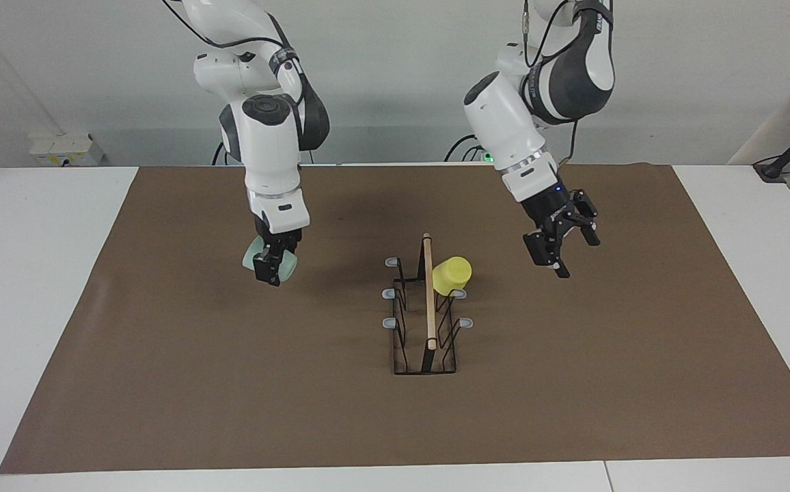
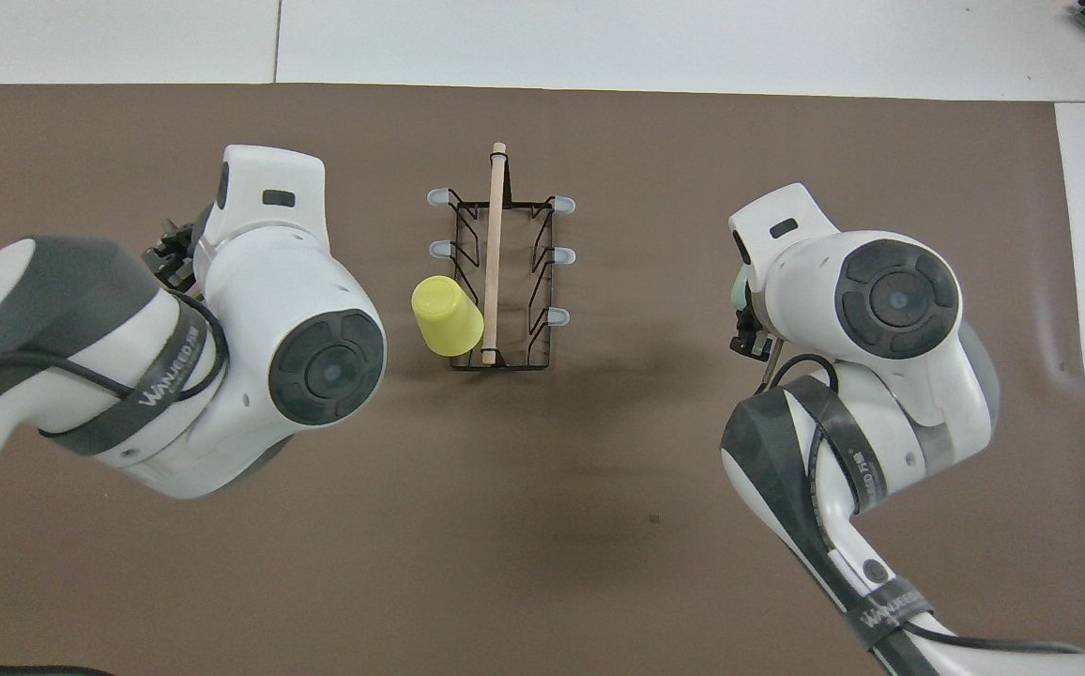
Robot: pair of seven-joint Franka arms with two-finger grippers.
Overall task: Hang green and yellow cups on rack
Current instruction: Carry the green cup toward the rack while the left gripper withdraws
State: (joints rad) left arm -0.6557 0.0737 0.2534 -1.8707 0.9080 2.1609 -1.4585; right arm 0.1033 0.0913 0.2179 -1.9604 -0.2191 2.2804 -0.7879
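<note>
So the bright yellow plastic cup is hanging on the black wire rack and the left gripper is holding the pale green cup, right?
Not quite: the right gripper holds the pale green plastic cup, as the facing view shows. The left gripper is open and empty. The bright yellow plastic cup does hang on the black wire rack.

1. Even, bright light falls from above on the brown mat.
2. Soft, diffuse shadows lie on the mat under both arms and beside the rack.
3. Both views are sharp, without glare.
4. The white table edges look slightly washed out.
</note>
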